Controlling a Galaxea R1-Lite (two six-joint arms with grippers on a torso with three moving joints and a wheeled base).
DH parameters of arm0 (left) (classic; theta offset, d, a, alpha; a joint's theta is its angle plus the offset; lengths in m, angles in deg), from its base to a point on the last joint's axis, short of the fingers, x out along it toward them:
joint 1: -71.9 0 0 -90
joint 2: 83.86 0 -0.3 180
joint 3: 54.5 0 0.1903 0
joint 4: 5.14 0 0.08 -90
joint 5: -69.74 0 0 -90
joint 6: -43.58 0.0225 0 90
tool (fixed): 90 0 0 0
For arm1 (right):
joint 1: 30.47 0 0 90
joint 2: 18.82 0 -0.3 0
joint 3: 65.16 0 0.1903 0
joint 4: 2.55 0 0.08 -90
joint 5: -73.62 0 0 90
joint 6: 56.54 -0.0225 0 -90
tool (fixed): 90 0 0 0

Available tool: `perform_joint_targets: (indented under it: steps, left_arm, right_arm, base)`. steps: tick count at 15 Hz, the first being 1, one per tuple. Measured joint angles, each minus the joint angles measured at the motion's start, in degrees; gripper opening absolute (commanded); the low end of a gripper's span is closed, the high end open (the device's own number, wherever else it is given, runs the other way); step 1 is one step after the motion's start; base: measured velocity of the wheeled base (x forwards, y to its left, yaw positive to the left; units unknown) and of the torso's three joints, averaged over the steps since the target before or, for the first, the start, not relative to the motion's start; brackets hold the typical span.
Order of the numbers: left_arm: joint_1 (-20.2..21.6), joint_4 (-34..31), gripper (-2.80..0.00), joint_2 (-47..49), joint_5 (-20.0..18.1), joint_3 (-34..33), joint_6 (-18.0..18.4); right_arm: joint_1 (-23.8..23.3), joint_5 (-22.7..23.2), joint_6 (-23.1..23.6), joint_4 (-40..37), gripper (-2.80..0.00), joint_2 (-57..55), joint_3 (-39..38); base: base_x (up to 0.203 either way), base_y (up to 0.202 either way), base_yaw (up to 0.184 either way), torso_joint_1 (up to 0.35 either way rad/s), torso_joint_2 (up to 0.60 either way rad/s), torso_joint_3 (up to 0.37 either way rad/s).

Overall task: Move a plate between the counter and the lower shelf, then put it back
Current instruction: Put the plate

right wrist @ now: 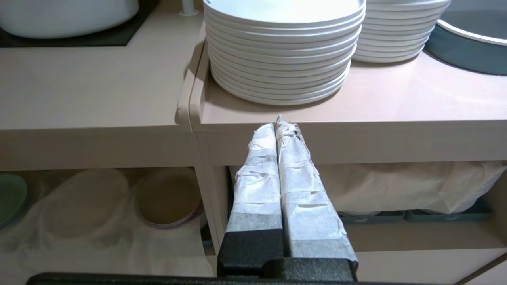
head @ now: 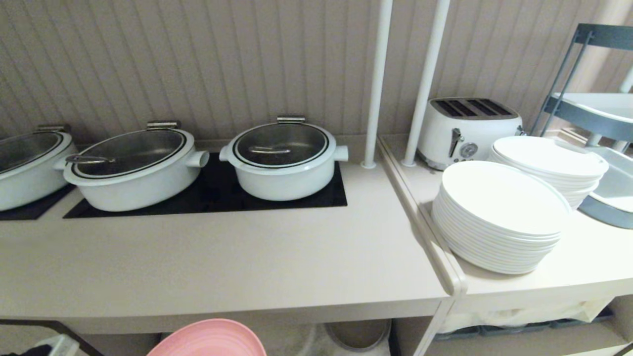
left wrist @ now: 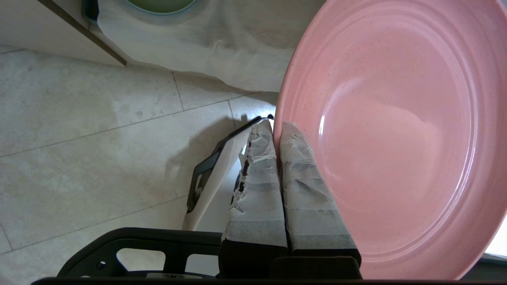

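The pink plate (left wrist: 396, 138) hangs in the air with my left gripper (left wrist: 276, 123) shut on its rim, one taped finger on each face. In the head view only the plate's top (head: 207, 341) shows, in front of and below the front edge of the beige counter (head: 222, 267). The lower shelf (right wrist: 99, 237), lined with white cloth, lies under the counter and holds a grey-brown plate (right wrist: 168, 198) and a green plate (right wrist: 10, 198). My right gripper (right wrist: 276, 124) is shut on nothing, level with the front edge of the counter's right section.
Three white pots (head: 284, 158) sit on black hob panels (head: 212, 195). To the right stand two stacks of white plates (head: 499, 217), a toaster (head: 467, 128), two white poles (head: 376, 84) and a grey rack (head: 593, 113). Tiled floor (left wrist: 99, 138) lies below the plate.
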Motion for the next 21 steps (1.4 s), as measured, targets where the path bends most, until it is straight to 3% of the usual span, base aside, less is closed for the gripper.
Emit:
perform_joint_targets:
  steps: [8,21]
  left_arm:
    - [0.0,0.0,-2.80,0.0,0.0,0.0,0.0]
    - [0.0,0.3,-2.80,-0.2,0.1,0.2,0.4]
  right_arm:
    - [0.0,0.0,0.0,0.0,-2.80,0.0,0.0]
    - [0.0,0.0,-0.2,-0.1,-2.80,0.0,0.0]
  base:
    - [0.000,0.000,0.000,0.122,-0.24,-0.123]
    - [0.000,0.000,0.000,0.000,0.00,0.000]
